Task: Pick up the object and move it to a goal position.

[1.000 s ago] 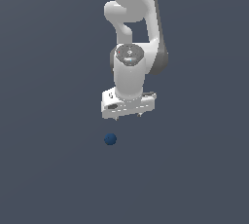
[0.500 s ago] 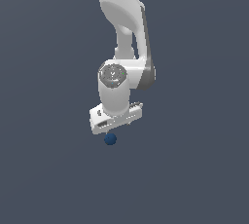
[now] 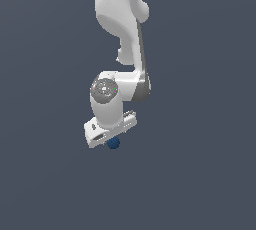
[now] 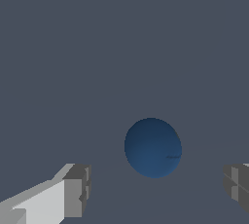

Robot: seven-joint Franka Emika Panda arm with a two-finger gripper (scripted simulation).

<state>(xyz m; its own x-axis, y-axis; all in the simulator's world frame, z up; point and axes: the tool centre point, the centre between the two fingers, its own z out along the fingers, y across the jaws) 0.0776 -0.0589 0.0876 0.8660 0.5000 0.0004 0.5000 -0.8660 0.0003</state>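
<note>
Hovering over dark blue ball (image 4: 152, 147), white gripper (image 4: 155, 189) jaws spread wide, gripping nothing

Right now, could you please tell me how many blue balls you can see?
1. The blue ball sits on the grey surface just under the open gripper, between its fingers and touching neither. Nothing suggests another is hidden.

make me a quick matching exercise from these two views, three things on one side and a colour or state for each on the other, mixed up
Things:
1. ball
2. gripper
3. arm

Descriptions:
A. open, fingers spread on either side of the ball
B. white, reaching down from the top of the exterior view
C. dark blue, smooth and round

Pairs: 1-C, 2-A, 3-B
</note>
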